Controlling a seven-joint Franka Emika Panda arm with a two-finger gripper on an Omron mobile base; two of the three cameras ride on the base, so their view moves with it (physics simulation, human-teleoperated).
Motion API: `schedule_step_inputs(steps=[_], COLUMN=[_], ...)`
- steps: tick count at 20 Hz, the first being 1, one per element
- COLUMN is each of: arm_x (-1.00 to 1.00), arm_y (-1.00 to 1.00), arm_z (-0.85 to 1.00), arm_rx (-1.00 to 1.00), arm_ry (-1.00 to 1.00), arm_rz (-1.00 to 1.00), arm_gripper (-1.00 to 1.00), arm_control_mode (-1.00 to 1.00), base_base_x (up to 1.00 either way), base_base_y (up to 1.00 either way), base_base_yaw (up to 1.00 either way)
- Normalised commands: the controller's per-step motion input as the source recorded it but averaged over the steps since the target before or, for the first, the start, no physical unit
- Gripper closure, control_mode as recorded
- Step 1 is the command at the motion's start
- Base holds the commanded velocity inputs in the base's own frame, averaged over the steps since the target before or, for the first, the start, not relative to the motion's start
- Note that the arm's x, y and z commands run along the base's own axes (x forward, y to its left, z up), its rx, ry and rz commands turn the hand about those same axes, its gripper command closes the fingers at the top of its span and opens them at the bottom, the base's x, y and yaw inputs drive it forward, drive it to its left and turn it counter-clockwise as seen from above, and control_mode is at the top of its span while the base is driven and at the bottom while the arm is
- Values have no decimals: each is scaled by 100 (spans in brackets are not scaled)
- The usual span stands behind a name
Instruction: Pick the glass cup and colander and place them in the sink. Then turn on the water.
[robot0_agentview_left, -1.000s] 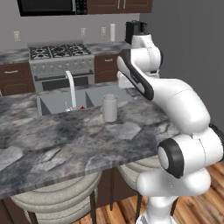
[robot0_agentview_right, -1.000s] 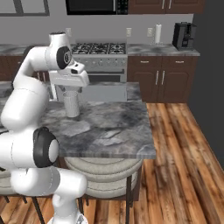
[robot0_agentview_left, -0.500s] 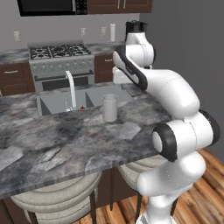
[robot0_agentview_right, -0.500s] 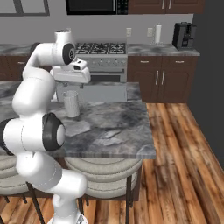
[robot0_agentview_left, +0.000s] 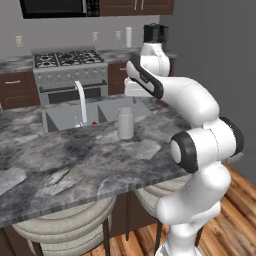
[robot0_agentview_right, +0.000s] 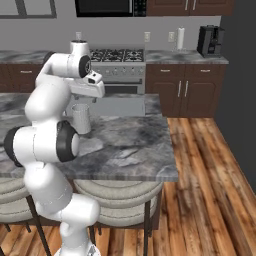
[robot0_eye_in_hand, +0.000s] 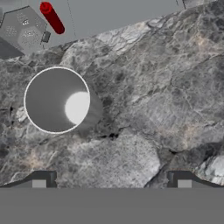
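- My hand (robot0_eye_in_hand: 111, 186) hangs over the desk (robot0_eye_in_hand: 166, 109) pointing down, fingers apart and holding nothing.
- The cup (robot0_eye_in_hand: 57, 99) stands upright beside my line, near the desk's sink-side edge; I must centre over its rim before dropping.
- I judge a grip across the rim, one finger inside or both straddling, is safest on the ribbed wall.
- The colander (robot0_eye_in_hand: 24, 28) already lies in the sink (robot0_agentview_left: 65, 116).
- My arm reaches forward from the base, elbow high, wrist bent down above the cup.
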Motion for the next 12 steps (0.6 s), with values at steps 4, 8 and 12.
schedule_step_inputs(steps=[4, 8, 12], arm_x=[42, 40, 27], arm_y=[5, 5, 5], arm_z=[-10, -14, -17], arm_rx=[-11, -9, -1], arm_ry=[3, 3, 6], arm_rz=[1, 0, 0], arm_gripper=[-100, -100, -100], arm_control_mode=[-100, -100, -100], base_base_x=[0, 0, 0], base_base_y=[0, 0, 0], base_base_yaw=[0, 0, 0])
